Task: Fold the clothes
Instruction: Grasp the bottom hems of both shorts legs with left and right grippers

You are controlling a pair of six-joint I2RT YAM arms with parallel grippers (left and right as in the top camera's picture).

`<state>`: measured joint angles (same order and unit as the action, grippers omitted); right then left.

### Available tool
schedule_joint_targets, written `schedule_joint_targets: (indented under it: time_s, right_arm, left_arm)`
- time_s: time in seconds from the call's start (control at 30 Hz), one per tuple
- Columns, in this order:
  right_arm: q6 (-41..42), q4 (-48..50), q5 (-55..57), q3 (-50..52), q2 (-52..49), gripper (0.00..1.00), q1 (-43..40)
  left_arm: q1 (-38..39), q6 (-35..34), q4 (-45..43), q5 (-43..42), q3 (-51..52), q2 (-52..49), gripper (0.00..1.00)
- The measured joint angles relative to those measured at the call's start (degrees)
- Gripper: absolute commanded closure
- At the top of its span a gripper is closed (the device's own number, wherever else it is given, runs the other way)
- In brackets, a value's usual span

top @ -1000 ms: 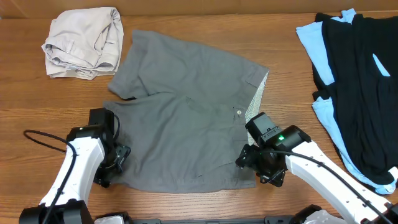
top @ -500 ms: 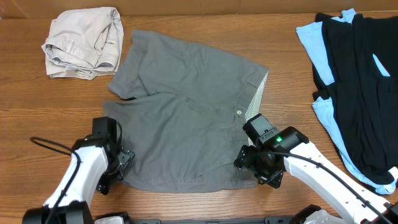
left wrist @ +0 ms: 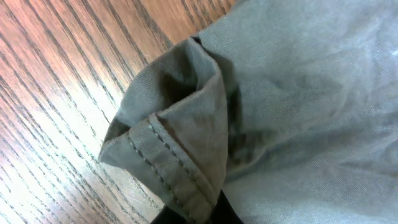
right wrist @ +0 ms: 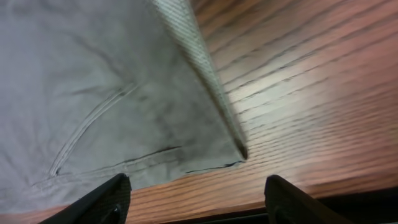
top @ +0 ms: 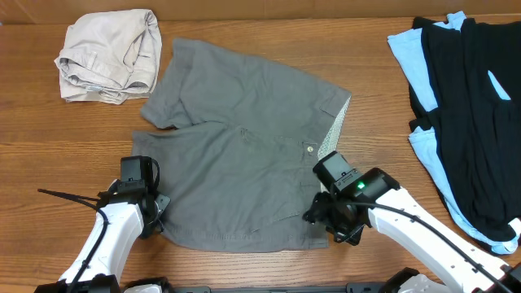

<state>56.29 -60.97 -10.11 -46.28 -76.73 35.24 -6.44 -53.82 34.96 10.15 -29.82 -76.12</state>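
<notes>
Shorts of mid-grey cloth lie spread flat at the centre of the table. The waistband is toward the right of the frame and both legs point left, so the long axis runs left to right across your view.

Your left gripper sits at the lower left of the garment. It is clamped on the hem corner of the nearer leg, and the wrist view shows the stitched hem bunched and lifted off the wood.

Your right gripper sits at the lower right with its jaws spread and nothing between them. The waistband corner, with its pale lining, lies flat on the wood just ahead of the fingertips and closer to the right-hand one.

The two grippers bracket the lower edge of the shorts, one at each end of the long axis. Each is nearest its own corner, and the rest of the cloth stretches away from both toward the top of the frame.

A fold across that axis would likely mean carrying this lower edge upward in the frame onto the far leg. That probably depends on the right jaws reaching forward and closing on the waistband corner first, because only one end is held now.

A beige garment sits bundled at upper left. A black garment lies over a light-blue garment at the right edge. All three are well apart from both grippers.
</notes>
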Motion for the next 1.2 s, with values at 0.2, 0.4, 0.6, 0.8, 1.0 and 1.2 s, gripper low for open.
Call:
schedule_joint_targets:
  time_s: [0.2, 0.4, 0.6, 0.8, 1.0, 1.2]
  right_arm:
    - [4.2, 4.3, -0.3, 4.2, 0.0, 0.28, 4.3]
    - [7.1, 7.5, -1.9, 10.6, 0.0, 0.28, 4.6]
    - [8.0, 10.6, -3.0, 11.7, 0.0, 0.37, 4.6]
    - [8.1, 11.8, -3.3, 11.8, -0.1, 0.56, 4.6]
    - [7.9, 13.3, -3.7, 11.8, -2.6, 0.83, 4.6]
    - [8.0, 12.6, -4.5, 11.4, -4.5, 0.96, 4.5]
  left_arm:
    - [0.0, 0.0, 0.0, 0.0, 0.0, 0.0, 0.96]
    - [0.0, 0.0, 0.0, 0.0, 0.0, 0.0, 0.96]
    - [0.0, 0.0, 0.0, 0.0, 0.0, 0.0, 0.96]
    - [0.0, 0.0, -0.1, -0.2, 0.0, 0.0, 0.96]
    - [-0.4, 0.0, -0.1, -1.4, 0.0, 0.1, 0.96]
    - [-0.5, 2.5, 0.0, -2.5, -0.1, 0.1, 0.96]
